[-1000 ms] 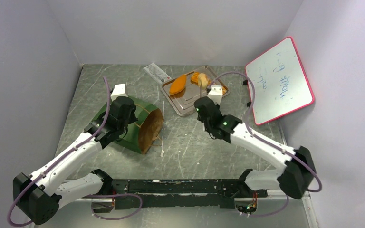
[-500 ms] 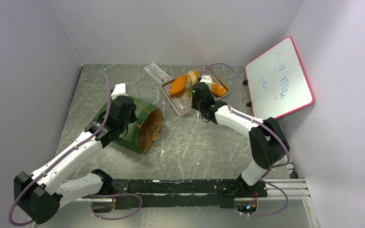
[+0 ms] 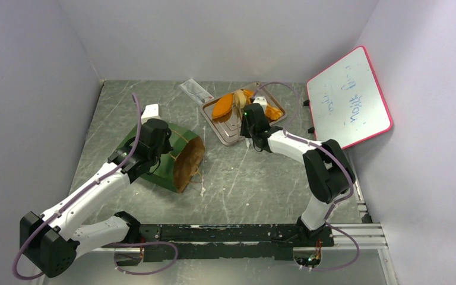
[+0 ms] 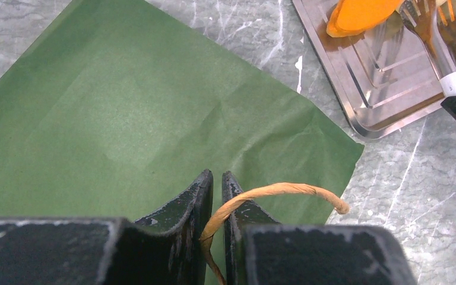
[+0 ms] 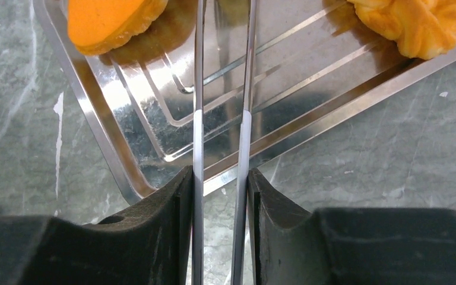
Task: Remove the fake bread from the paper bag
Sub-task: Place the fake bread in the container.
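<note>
The dark green paper bag (image 3: 169, 142) lies on its side with its brown mouth (image 3: 189, 161) facing right; what is inside is hidden. My left gripper (image 4: 217, 177) is shut on its tan looped handle (image 4: 285, 190), above the green side (image 4: 154, 107). My right gripper (image 5: 219, 178) is shut on metal tongs (image 5: 197, 89) and sits at the near edge of the metal tray (image 5: 124, 172). The tongs reach over the tray between an orange oval loaf (image 5: 110, 18) and a golden braided piece (image 5: 421, 21). In the top view both the loaf (image 3: 221, 107) and the braided piece (image 3: 272, 111) lie on the tray (image 3: 228, 133).
A pink-framed whiteboard (image 3: 347, 101) leans against the right wall. A clear plastic packet (image 3: 195, 91) lies behind the tray. White walls enclose the grey marbled table on three sides.
My right arm has come down towards the tray, bringing the tongs lower over it. The left gripper and the bag have hardly moved.
</note>
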Robot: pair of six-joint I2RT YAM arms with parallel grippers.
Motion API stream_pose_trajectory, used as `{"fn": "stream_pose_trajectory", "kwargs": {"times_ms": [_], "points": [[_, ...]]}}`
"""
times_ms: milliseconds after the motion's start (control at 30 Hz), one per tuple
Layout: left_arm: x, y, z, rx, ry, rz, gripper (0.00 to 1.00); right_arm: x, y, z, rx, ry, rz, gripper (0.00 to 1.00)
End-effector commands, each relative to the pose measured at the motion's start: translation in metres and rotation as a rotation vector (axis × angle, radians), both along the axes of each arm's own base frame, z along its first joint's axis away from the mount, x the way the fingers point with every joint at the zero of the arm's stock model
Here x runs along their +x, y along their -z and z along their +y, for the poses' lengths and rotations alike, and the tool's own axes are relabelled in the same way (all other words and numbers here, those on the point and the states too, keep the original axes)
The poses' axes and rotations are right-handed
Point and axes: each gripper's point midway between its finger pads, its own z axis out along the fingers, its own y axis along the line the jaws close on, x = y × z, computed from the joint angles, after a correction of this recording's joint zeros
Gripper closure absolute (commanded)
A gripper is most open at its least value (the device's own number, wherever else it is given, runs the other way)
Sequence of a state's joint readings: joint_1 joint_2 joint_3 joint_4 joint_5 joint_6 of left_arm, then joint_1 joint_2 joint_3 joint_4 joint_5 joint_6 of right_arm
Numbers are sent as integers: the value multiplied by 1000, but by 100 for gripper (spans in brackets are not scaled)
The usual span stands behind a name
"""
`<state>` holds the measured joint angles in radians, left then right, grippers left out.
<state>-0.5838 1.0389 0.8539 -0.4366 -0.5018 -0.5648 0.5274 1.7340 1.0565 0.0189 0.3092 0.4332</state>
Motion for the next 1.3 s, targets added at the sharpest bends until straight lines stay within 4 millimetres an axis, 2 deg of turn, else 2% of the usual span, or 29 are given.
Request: {"fn": "stream_pose_trajectory", "kwargs": {"times_ms": [0,133,233,400,1000,1167,1267], "points": [[10,-19,-6,-33,9,-47,93,2,-13,0,71,17,-44,65],[10,-20,-6,-37,9,-44,93,-1,-13,-4,81,26,-34,61],[8,-20,-6,-44,6,-45,93,-13,0,-10,75,33,-3,60],[6,-20,-4,-48,2,-44,93,-21,2,-15,83,43,5,60],[3,-25,-1,-53,-8,-50,93,-61,-12,-35,128,60,-8,61],[-1,-24,3,-49,-17,-42,93,-79,-23,-28,149,19,-24,66],[-6,-23,7,-40,-22,-38,93,-98,-39,-17,150,-23,-55,67]]}}
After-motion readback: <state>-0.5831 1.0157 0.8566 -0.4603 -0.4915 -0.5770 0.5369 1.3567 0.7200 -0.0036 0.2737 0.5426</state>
